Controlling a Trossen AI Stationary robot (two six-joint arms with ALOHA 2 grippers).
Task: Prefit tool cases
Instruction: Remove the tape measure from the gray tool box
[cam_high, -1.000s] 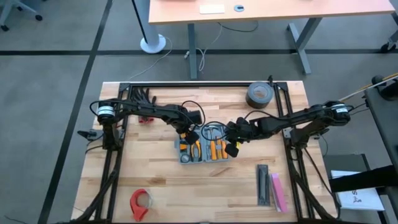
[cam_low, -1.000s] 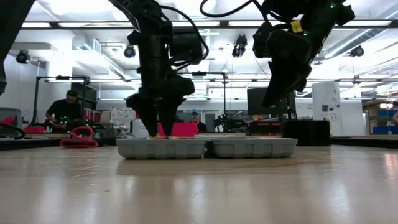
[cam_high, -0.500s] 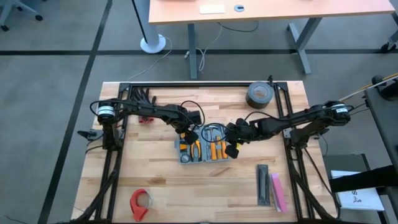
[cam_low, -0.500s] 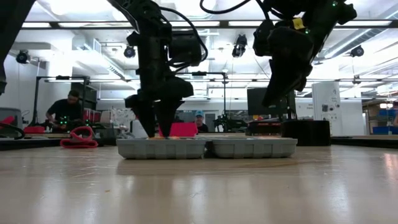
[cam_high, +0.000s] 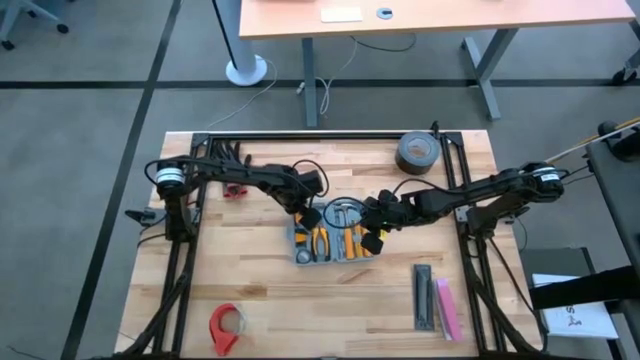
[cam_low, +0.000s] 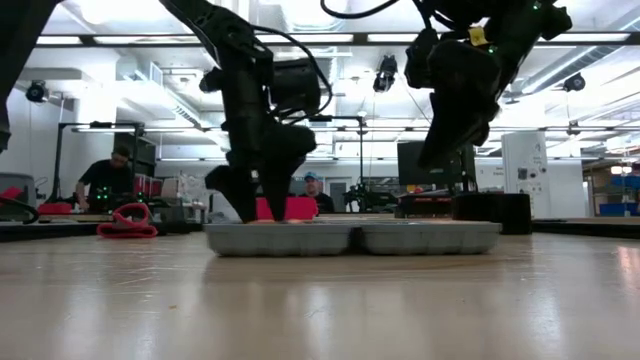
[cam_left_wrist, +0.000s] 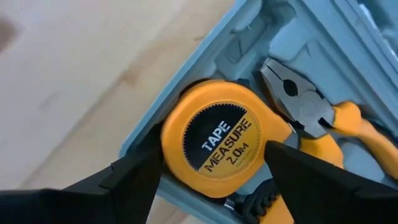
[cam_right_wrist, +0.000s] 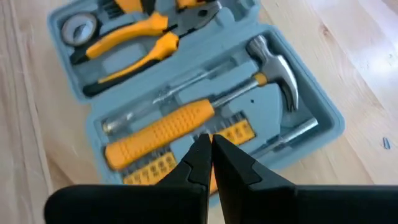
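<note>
Straddling the yellow tape measure (cam_left_wrist: 216, 140) seated in the tool case (cam_high: 333, 240) at the table's middle, the left gripper (cam_left_wrist: 211, 180) is standing with fingers wide apart. The right gripper (cam_right_wrist: 210, 152) is hovering over the case's hammer half, fingers together. Any sideways pull is risking dragging the light case and unseating tools.

Grey carpet floor (cam_high: 80, 90) crossed by dark seams surrounds the wooden bench (cam_high: 250, 280). Beyond the bench's far edge stands a light orange desk (cam_high: 440, 15) on grey legs, a round white pole base (cam_high: 245, 70) beside it. Long ceiling lights (cam_low: 130, 40) glow overhead; a seated person (cam_low: 105, 180) works behind
</note>
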